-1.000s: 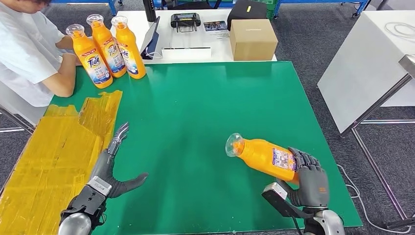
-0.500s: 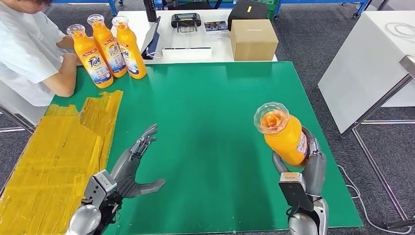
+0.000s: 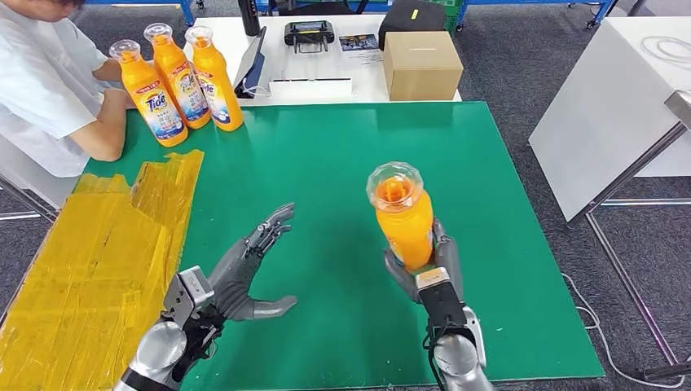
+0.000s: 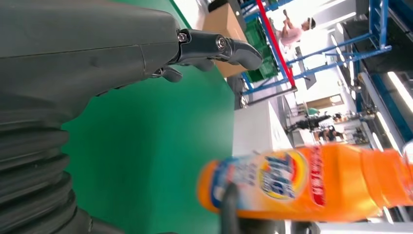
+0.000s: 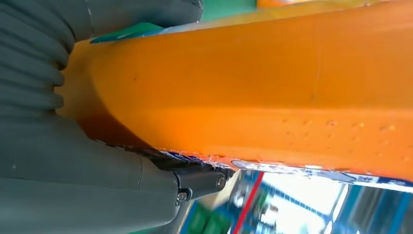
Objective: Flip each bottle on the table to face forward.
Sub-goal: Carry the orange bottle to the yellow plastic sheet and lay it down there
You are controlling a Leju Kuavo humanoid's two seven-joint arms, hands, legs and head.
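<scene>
My right hand [image 3: 430, 269] grips an orange detergent bottle [image 3: 403, 213] by its lower body and holds it upright above the green table [image 3: 326, 171], its clear cap pointing up. The right wrist view shows the orange bottle [image 5: 263, 97] pressed against the palm of the right hand [image 5: 63, 161]. My left hand [image 3: 244, 273] is open, fingers spread, palm turned toward the bottle, a short way to its left. In the left wrist view the left hand [image 4: 97, 53] frames the bottle [image 4: 302, 183], whose printed label faces it. Three orange bottles [image 3: 181, 77] stand upright at the table's far left corner.
A person in a white shirt [image 3: 49, 90] sits at the far left, arm by the three bottles. Yellow sheeting [image 3: 98, 244] covers the table's left strip. Behind stand a white table with a cardboard box [image 3: 421, 65] and a controller [image 3: 309, 34]. Another white table [image 3: 619, 106] is at the right.
My right hand has lifted the bottle from lying near the right front edge, stood it upright and carried it left toward the table's middle. My left hand has risen and moved right toward it.
</scene>
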